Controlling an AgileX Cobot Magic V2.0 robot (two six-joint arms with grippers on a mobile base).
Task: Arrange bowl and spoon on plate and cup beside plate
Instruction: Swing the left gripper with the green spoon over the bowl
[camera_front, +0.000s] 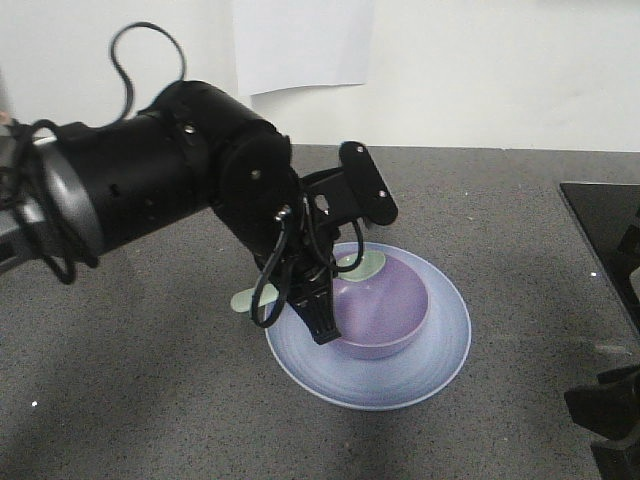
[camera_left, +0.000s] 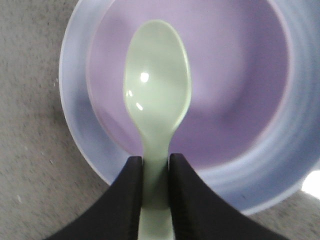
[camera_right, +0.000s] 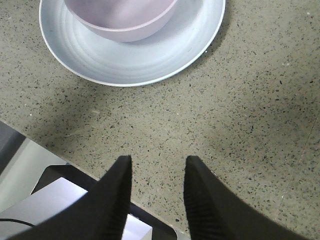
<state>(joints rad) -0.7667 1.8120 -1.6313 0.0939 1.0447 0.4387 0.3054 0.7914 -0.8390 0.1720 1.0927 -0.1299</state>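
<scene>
On one plate (camera_front: 370, 380), one bowl (camera_front: 385, 310), left tool (camera_left: 154, 167) gripping one spoon (camera_left: 157, 85), right tool (camera_right: 157, 167) parted.

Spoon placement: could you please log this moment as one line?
left tool shut on spoon over bowl | bowl on plate | right tool open, idle | cup unseen

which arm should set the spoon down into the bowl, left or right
Left. Its gripper is shut on the spoon, whose head is over the bowl on the plate. The right gripper is open, empty, off the plate.
</scene>
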